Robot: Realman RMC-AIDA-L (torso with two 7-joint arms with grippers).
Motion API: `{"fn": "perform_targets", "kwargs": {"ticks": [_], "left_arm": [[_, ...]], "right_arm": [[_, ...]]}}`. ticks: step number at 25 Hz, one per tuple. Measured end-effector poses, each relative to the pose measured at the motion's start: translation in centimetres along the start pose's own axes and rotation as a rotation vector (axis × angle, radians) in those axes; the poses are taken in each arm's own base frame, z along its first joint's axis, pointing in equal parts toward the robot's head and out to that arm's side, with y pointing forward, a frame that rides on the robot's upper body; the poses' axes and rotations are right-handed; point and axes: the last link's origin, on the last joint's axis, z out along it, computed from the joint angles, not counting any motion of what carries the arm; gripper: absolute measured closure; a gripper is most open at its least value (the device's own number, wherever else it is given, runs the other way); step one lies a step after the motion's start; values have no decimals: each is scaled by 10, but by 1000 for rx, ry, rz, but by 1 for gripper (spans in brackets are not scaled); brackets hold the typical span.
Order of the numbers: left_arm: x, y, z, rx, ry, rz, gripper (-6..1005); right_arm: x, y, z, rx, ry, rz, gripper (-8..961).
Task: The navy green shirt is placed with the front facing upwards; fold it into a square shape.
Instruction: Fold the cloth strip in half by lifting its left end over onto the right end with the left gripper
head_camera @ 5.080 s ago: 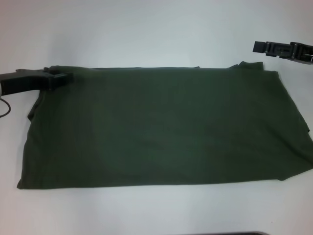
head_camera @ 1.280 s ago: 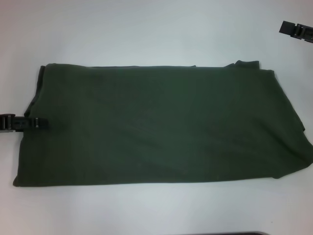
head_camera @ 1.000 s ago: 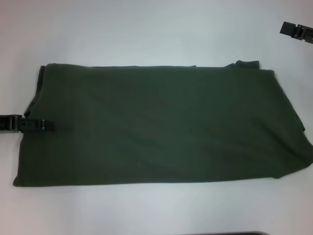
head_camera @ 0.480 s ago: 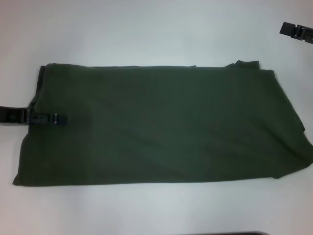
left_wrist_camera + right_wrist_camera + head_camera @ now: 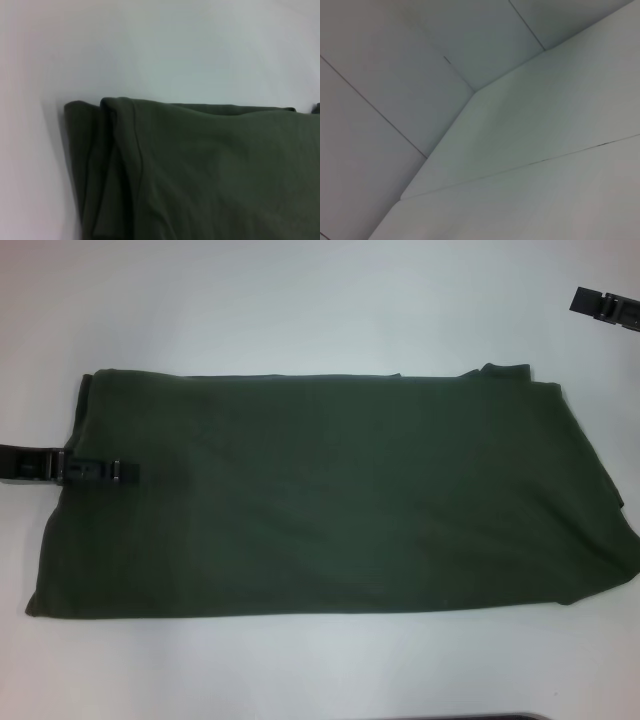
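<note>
The navy green shirt lies flat on the white table, folded into a long plain green band with no lettering showing. My left gripper reaches in low from the left, and its tip lies over the shirt's left edge about midway along that side. The left wrist view shows a stacked, layered corner of the shirt from close up. My right gripper hangs at the far right, above the table and apart from the cloth. The right wrist view shows no shirt.
Bare white tabletop surrounds the shirt on the far, near and left sides. The shirt's right end reaches the head view's right border. A dark strip shows at the near edge. White panels with seams fill the right wrist view.
My left gripper went from the shirt's far-left corner to the middle of its left edge, then moved farther right over the cloth. The right gripper drew back to the right.
</note>
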Motion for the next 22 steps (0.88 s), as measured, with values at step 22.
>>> {"fn": "perform_targets", "kwargs": {"ticks": [22], "left_arm": [[-5,-20,-9,100,7,-45,117]], "right_arm": [[2,0,0,3,-1,8,26]]}}
